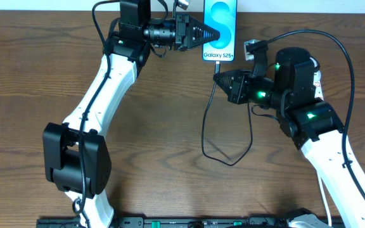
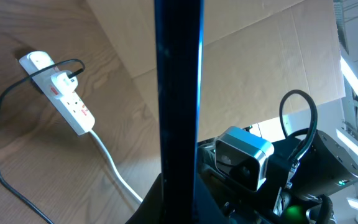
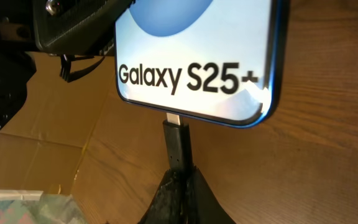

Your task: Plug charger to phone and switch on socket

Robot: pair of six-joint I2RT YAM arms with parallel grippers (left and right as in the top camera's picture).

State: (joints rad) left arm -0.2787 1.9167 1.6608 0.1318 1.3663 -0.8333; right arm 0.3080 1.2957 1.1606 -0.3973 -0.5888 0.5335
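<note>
Now, phone (image 1: 220,28): held at 12 o'clock above the wooden table (image 1: 170,126), with the screen lit and the "Galaxy S25+" text at its 6 o'clock end. In the left wrist view it is seen edge-on as a dark upright bar.
left gripper (image 1: 206,35): brought in from 9 o'clock of the phone. Its jaws are closed on the phone's long side.
right gripper (image 1: 218,77): set just at 6 o'clock of the phone. Its jaws are pinched tight on the connector (image 3: 178,143).
charger (image 1: 203,136): the connector is held in line with the phone's bottom edge, with its metal tip touching that edge. Whether it is fully seated cannot be told. The thin black cable is looped on the table toward 6 o'clock, then led back up toward the right arm.
socket (image 2: 61,93): seen clearly only in the left wrist view, at 10 o'clock, laid flat on the table. A black cable is plugged in near its rounded end, and its white cord (image 2: 114,168) is trailed toward 5 o'clock. The switch position cannot be read.
</note>
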